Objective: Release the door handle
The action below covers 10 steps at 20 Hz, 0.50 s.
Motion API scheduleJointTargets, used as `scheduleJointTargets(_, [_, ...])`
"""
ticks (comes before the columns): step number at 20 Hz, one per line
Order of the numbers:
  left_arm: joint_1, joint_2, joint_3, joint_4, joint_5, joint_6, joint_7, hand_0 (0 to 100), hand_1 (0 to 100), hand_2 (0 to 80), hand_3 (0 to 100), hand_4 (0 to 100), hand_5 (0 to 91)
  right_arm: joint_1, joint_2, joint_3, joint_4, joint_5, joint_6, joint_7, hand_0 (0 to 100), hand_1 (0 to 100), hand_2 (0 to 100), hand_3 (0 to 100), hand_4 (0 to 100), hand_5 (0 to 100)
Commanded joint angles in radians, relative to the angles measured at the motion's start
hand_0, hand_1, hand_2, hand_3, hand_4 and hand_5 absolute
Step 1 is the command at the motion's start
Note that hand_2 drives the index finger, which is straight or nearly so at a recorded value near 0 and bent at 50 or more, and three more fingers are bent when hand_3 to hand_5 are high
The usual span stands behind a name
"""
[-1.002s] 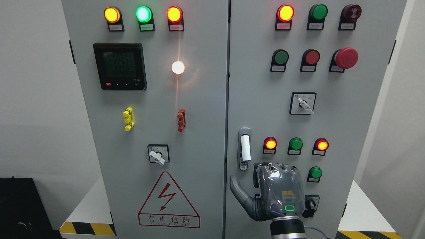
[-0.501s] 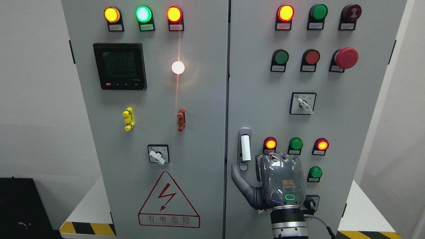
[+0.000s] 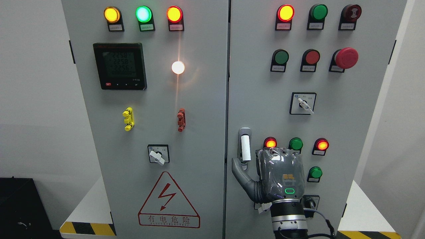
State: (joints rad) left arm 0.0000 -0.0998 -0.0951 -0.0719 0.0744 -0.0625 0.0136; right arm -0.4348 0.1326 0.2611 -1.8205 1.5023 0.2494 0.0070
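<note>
The door handle (image 3: 245, 148) is a white vertical lever on a metal plate at the left edge of the cabinet's right door (image 3: 348, 116). My right hand (image 3: 265, 169) comes up from the bottom edge, just right of and below the handle, with its back toward the camera. Its thumb (image 3: 239, 171) is spread out to the left, its tip by the lower end of the handle plate. The other fingers bend forward toward the door and hold nothing. The handle stands free, apart from the palm. My left arm does not show.
Lit red lamps (image 3: 270, 143) and green buttons (image 3: 295, 144) sit right above and beside the hand. A black knob (image 3: 308, 201) is partly hidden behind the wrist. The left door (image 3: 206, 132) carries a meter (image 3: 120, 65), a rotary switch (image 3: 158, 153) and a warning triangle (image 3: 168, 200).
My right hand has risen along the right door, from below the handle plate to level with its lower end. Its thumb now reaches the plate's bottom. The handle has not moved.
</note>
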Motion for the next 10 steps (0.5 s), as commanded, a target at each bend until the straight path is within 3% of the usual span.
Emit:
scheduleJointTargets(1, [0.017, 0.0, 0.0, 0.0, 0.001, 0.0, 0.0, 12, 56, 0.0, 0, 0, 0.0, -0.018, -0.001, -0.005, 0.043, 0.004, -0.001, 0.004, 29, 14, 100, 100, 100, 100])
scheduleJointTargets(10, [0.017, 0.0, 0.0, 0.0, 0.001, 0.0, 0.0, 12, 56, 0.0, 0, 0, 0.0, -0.022, -0.001, -0.01, 0.04, 0.006, 0.001, 0.002, 28, 22, 100, 100, 100, 100])
